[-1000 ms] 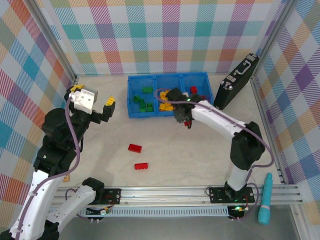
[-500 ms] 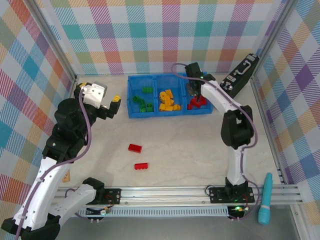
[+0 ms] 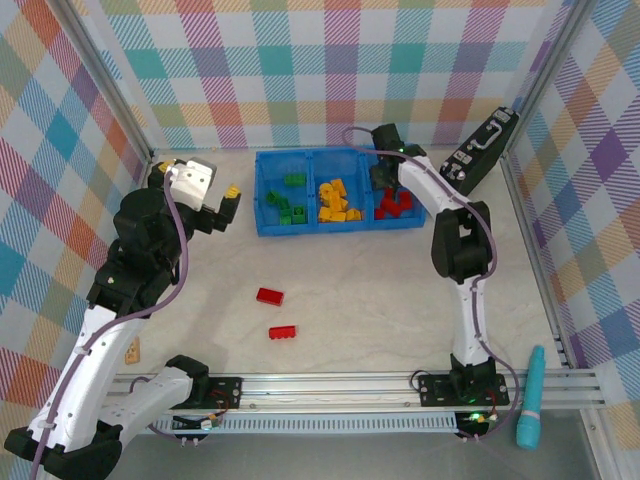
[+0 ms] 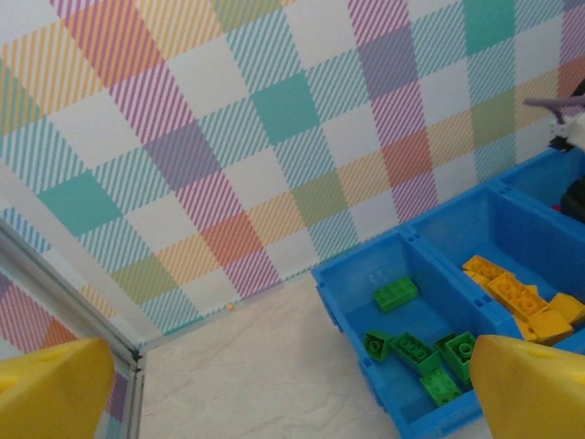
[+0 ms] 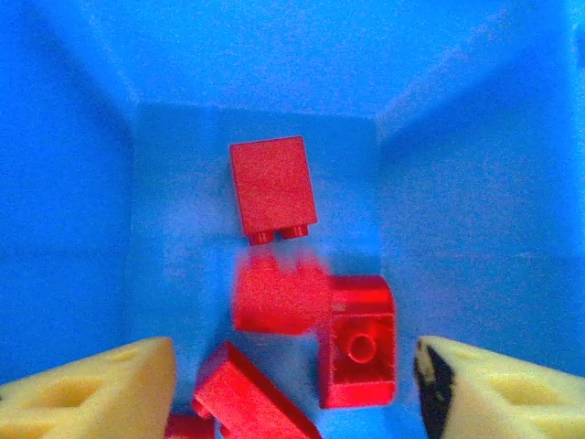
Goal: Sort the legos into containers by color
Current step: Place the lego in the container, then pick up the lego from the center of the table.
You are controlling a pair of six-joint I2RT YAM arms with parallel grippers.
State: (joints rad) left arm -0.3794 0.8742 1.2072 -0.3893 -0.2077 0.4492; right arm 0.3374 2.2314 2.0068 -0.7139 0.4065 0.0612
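Observation:
The blue bin (image 3: 262, 222) stands at the back with three compartments: green bricks (image 3: 290, 200) on the left, yellow-orange ones (image 3: 338, 202) in the middle, red ones (image 3: 398, 203) on the right. My right gripper (image 3: 385, 182) hangs open over the red compartment. In the right wrist view its jaws (image 5: 292, 393) stand wide apart above several red bricks (image 5: 358, 340), and one red brick (image 5: 279, 293) is motion-blurred and free of the fingers. Two red bricks (image 3: 269, 296) (image 3: 283, 332) lie on the table. My left gripper (image 3: 226, 205) is open and empty, left of the bin.
A black hard case (image 3: 478, 160) leans at the back right. A teal tool (image 3: 530, 400) lies past the front rail. Checked walls enclose the table. In the left wrist view, green bricks (image 4: 416, 352) and yellow-orange bricks (image 4: 512, 297) lie inside the bin (image 4: 356, 265).
My right gripper moved from in front of the bin to over the red compartment and opened; a red brick now drops blurred among the others. The left arm shifted slightly back.

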